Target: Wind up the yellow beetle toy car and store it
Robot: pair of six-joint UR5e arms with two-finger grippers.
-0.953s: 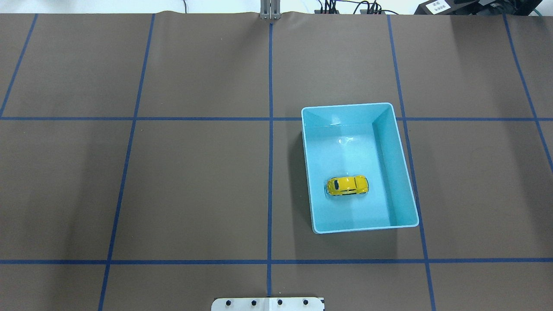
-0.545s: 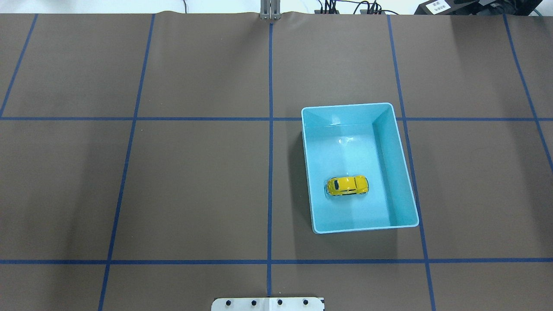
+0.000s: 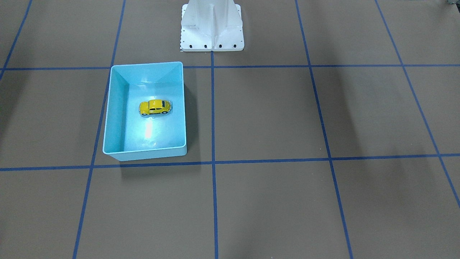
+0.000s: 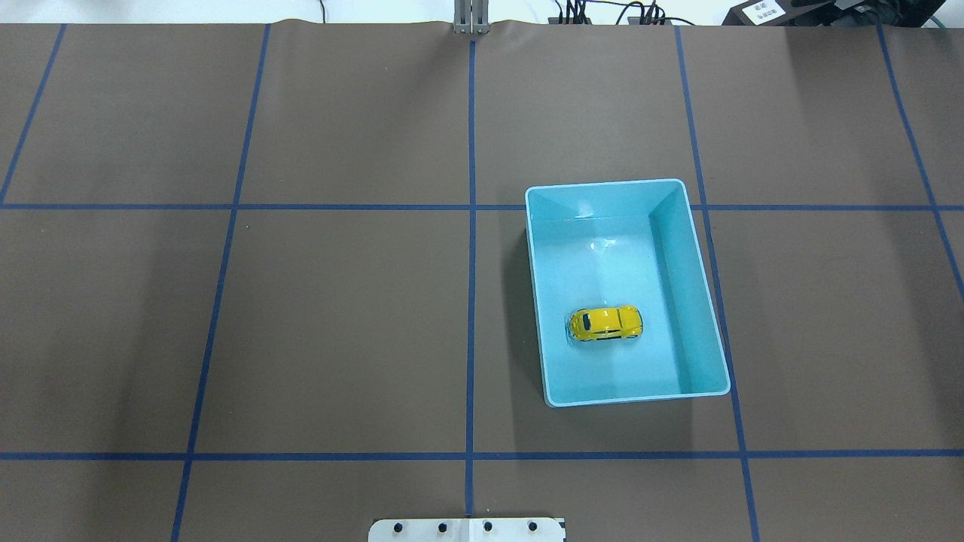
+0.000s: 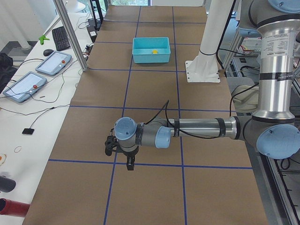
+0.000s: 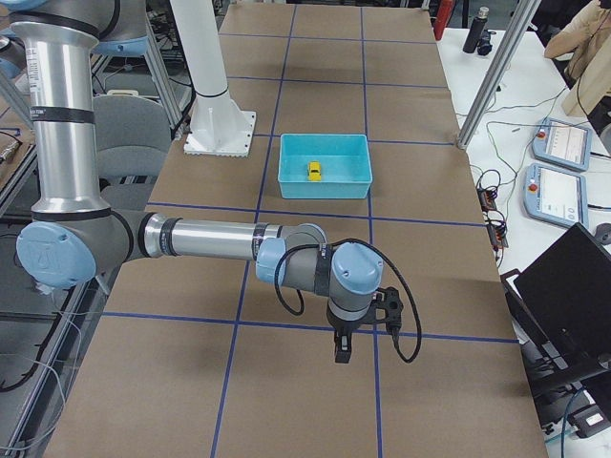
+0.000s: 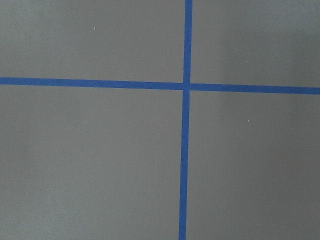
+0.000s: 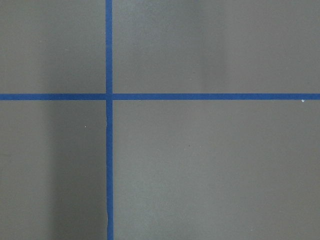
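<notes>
The yellow beetle toy car point(image 4: 605, 323) stands on its wheels inside the light blue bin point(image 4: 681, 301), toward the bin's near end. It also shows in the front-facing view point(image 3: 155, 107), in the bin point(image 3: 143, 64). No gripper is near either one. My left gripper point(image 5: 129, 164) shows only in the exterior left view, far from the bin point(image 5: 151, 57), low over the mat; I cannot tell if it is open. My right gripper point(image 6: 342, 351) shows only in the exterior right view, likewise far from the bin point(image 6: 325, 189); I cannot tell its state. Both wrist views show only mat and tape.
A brown mat with blue tape grid lines point(image 4: 471, 301) covers the table. The white robot base point(image 3: 212, 25) stands at the table's robot side. Tablets point(image 5: 54, 63) and a laptop point(image 6: 573, 296) lie on side desks beyond the table.
</notes>
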